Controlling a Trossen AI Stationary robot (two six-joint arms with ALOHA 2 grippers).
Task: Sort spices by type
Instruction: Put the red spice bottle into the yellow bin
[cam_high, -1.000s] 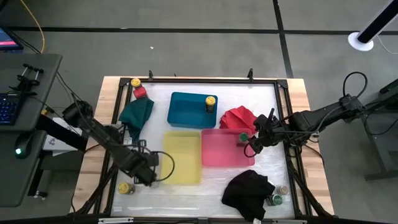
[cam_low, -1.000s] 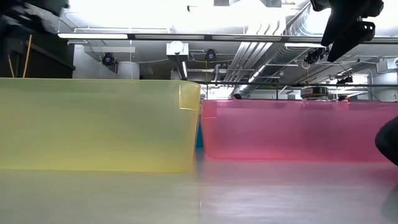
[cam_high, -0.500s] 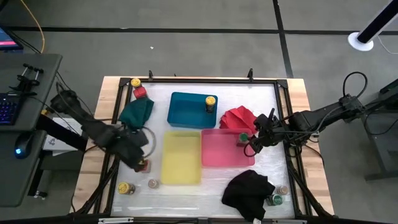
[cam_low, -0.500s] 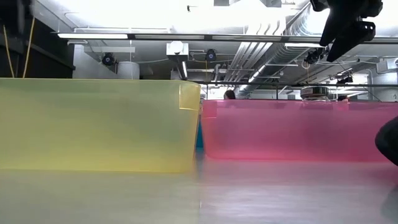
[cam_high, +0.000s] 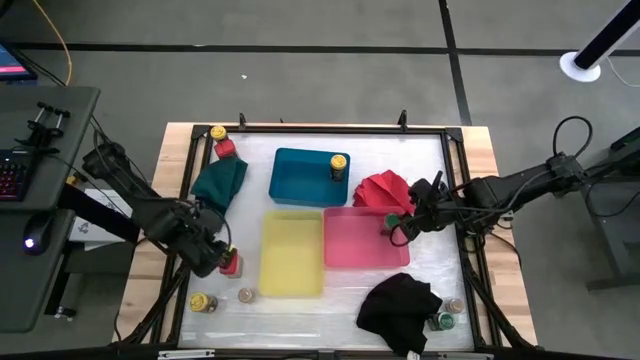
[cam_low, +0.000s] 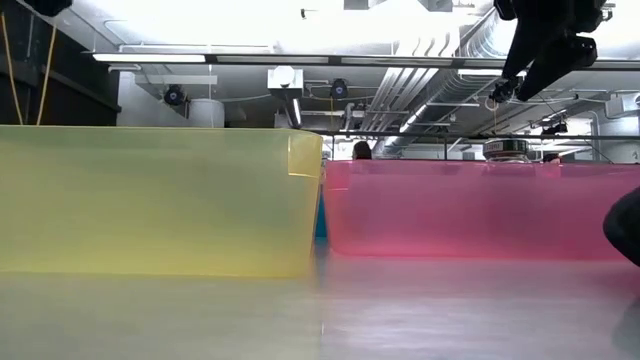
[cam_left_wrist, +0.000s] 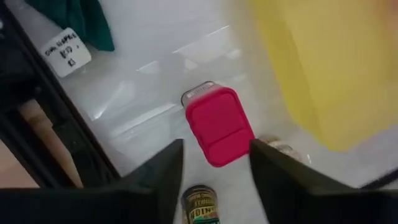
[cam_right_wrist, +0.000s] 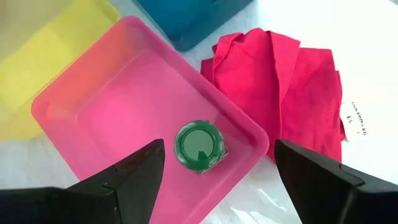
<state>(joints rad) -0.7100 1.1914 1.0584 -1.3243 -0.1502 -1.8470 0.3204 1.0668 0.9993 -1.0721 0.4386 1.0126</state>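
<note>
Left gripper (cam_left_wrist: 211, 171) jaws parted over red-lidded jar (cam_left_wrist: 217, 124) (label unreadable), right gripper (cam_right_wrist: 214, 186) jaws wide, empty.

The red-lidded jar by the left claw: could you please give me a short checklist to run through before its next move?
1. Left claw open, above the red-lidded jar: ok.
2. Jar between the fingers: not yet, it is below them.
3. Jar held: not ok, it stands on the table.
4. Yellow tray beside it empty: ok.
5. Right claw clear, open over the pink tray and green-lidded jar: ok.

grey floor (cam_high: 330, 70) crossed by dark lines; ceiling ducts (cam_low: 440, 60) under bright lights.
</note>
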